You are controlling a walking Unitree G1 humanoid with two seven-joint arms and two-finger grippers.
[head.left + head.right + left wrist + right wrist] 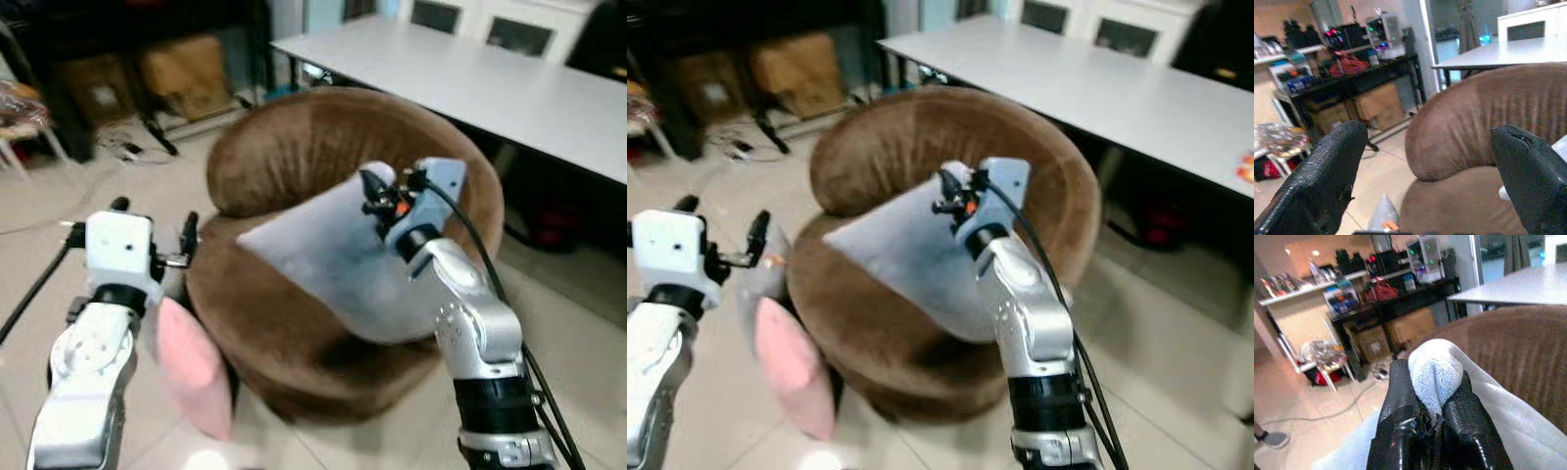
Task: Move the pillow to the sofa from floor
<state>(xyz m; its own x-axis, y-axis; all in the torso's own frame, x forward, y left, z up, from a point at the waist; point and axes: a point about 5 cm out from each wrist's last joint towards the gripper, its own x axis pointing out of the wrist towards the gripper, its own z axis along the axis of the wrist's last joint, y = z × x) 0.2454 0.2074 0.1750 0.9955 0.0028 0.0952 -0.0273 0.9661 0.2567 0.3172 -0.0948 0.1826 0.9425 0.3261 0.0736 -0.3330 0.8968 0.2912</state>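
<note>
Grey fleece covers the pillow [333,259], which lies across the seat of the brown sofa [294,147], one corner raised toward the backrest. That corner is pinched between the two black fingers [1400,401] of the right gripper [377,191], and the fabric bulges out above the pinch, so the pillow looks soft and yielding; judging by how easily one corner carries it, it is probably light. A corner or edge seems the sensible place to take hold, since the flat middle would give the narrow fingers nothing to bite, and the fleece looks grippy, not slick. Sagging is the likely nuisance: held by one corner, the rest would droop and drag. The left gripper [157,220] hovers to the left of the sofa with its fingers spread wide and nothing between them. Counting the cushions, there are three: the grey pillow on the seat, one pink pillow [191,367] on the floor, leaning against the sofa's near left side below the left gripper, and another grey one on the floor behind it. One sofa is visible, and one white table [470,78] stands behind it to the far right.
</note>
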